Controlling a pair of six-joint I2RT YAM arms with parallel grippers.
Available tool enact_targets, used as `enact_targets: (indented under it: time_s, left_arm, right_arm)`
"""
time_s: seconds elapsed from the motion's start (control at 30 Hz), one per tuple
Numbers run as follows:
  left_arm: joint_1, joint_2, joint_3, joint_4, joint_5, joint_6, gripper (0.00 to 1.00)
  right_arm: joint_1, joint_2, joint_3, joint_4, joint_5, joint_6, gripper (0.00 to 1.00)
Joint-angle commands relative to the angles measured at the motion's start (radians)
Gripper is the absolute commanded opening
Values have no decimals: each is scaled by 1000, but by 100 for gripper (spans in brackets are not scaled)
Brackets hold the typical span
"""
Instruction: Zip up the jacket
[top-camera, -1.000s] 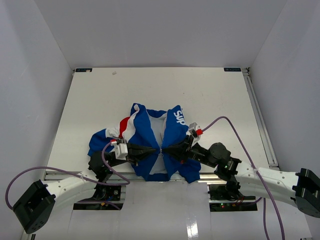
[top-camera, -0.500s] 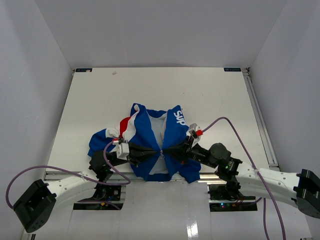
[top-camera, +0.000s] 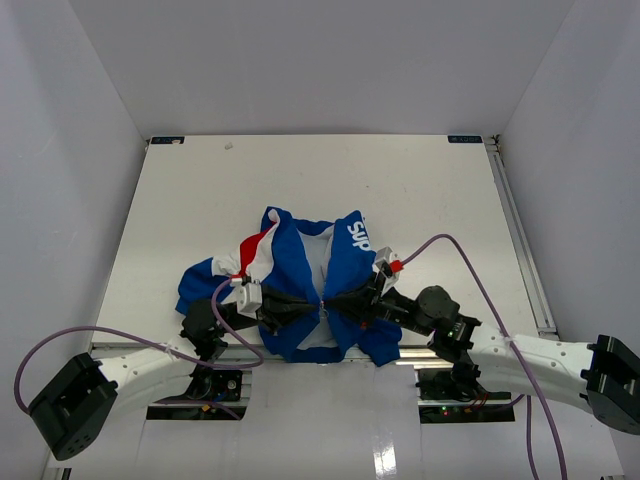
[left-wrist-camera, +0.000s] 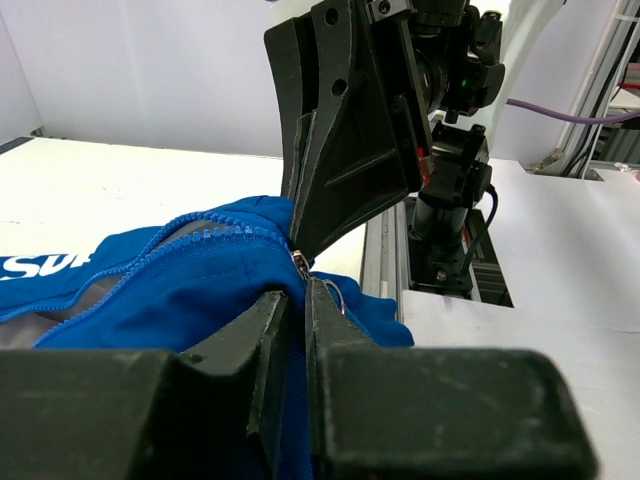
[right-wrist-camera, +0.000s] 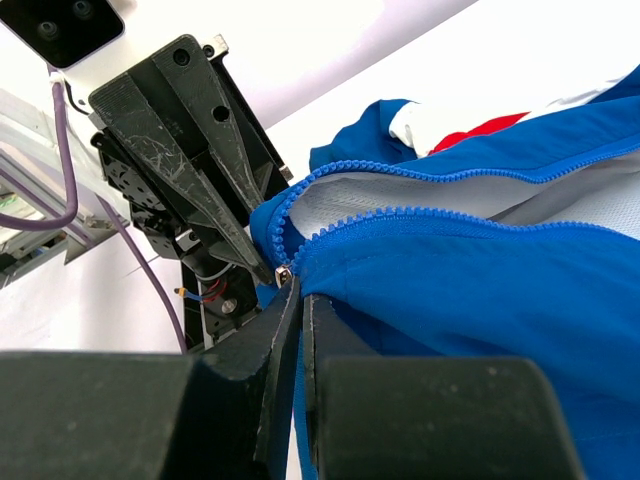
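The blue jacket (top-camera: 300, 275) with red and white panels lies open near the table's front edge, white lining showing between its two zipper edges. My left gripper (top-camera: 312, 300) is shut on the jacket's left front edge (left-wrist-camera: 200, 290) close to the metal zipper slider (left-wrist-camera: 299, 265). My right gripper (top-camera: 332, 300) is shut on the right front edge (right-wrist-camera: 440, 270), its tips at the slider (right-wrist-camera: 283, 273). The two grippers meet tip to tip at the bottom of the zipper. The zipper teeth (right-wrist-camera: 420, 215) are open above that point.
The white table (top-camera: 420, 190) stretches behind the jacket, with grey walls around it. An aluminium rail (top-camera: 520, 230) runs along the right edge. Purple cables (top-camera: 470, 260) loop from both arms. The table's front edge (top-camera: 250, 350) lies just under the jacket hem.
Both grippers have hardly moved, their tips still together at the zipper bottom. The jacket's lower edges have stayed practically where they were.
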Motion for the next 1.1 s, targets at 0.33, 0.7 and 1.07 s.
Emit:
enact_targets:
  time_s: [0.33,0.7,1.07]
  left_arm:
    - [-1,6,27,-241,51,46,0]
    - [0,85,59,-245,147,57,0]
    - [-1,119,64,-227,208,53,0]
  right_arm:
    - [-2,-27,43,28,16,-54,8]
    - [-2,-40,82,-34,15,-101,8]
    - [-2,-37,98,-32,3,-129,8]
